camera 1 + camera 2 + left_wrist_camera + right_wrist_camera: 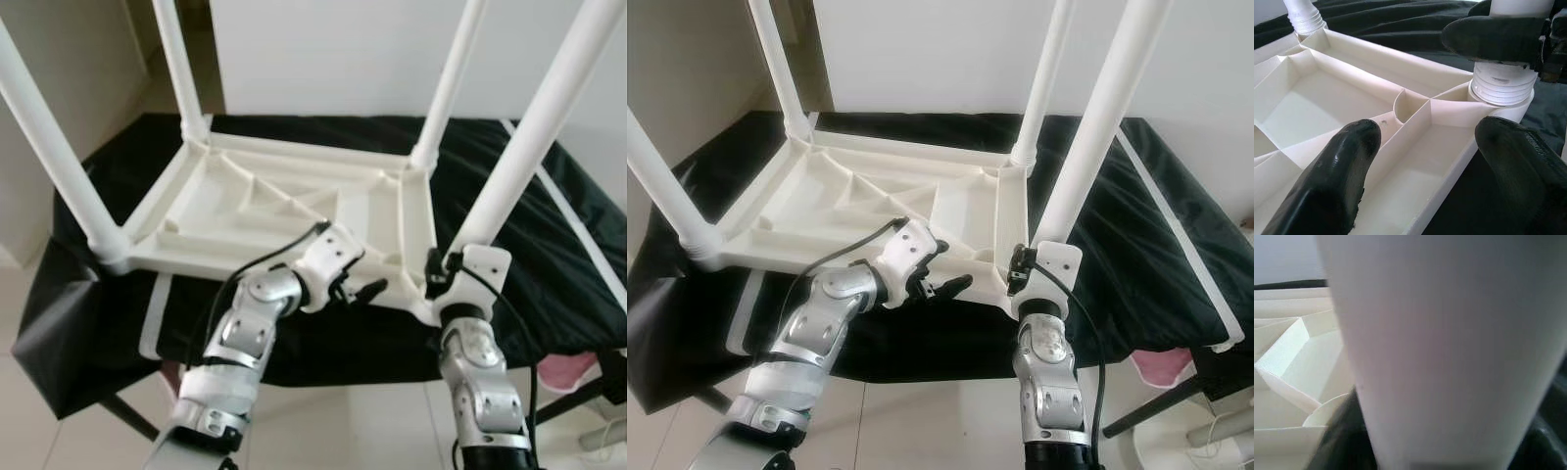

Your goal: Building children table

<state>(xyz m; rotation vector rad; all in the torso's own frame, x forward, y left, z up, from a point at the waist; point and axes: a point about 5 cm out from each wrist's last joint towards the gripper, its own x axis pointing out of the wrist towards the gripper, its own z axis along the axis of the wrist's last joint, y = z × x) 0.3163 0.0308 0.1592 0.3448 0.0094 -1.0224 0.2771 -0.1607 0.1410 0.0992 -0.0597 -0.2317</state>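
An upturned white children's table (294, 211) is seen lying on a surface draped in black cloth (549, 255), its ribbed underside facing up and four white legs rising from its corners. The near-left leg (54, 157) stands well to the left of the left claw, with the far-left leg (181, 69) beyond it.

The left claw (364, 287) is held at the near rim of the frame, its fingers (1332, 181) spread apart — one over the ribbed inside, the other outside the rim above the cloth, nothing being gripped. Just to its right, the threaded collar (1503, 88) of the near-right leg (534, 137) is seated in its corner socket.

The right claw (438, 266) is closed around the base of that leg, just above the collar; in the right wrist view the leg is seen close up between the fingers. The far-right leg (451, 83) stands beyond both claws, and something pink (573, 367) is seen low to the right of the right claw.
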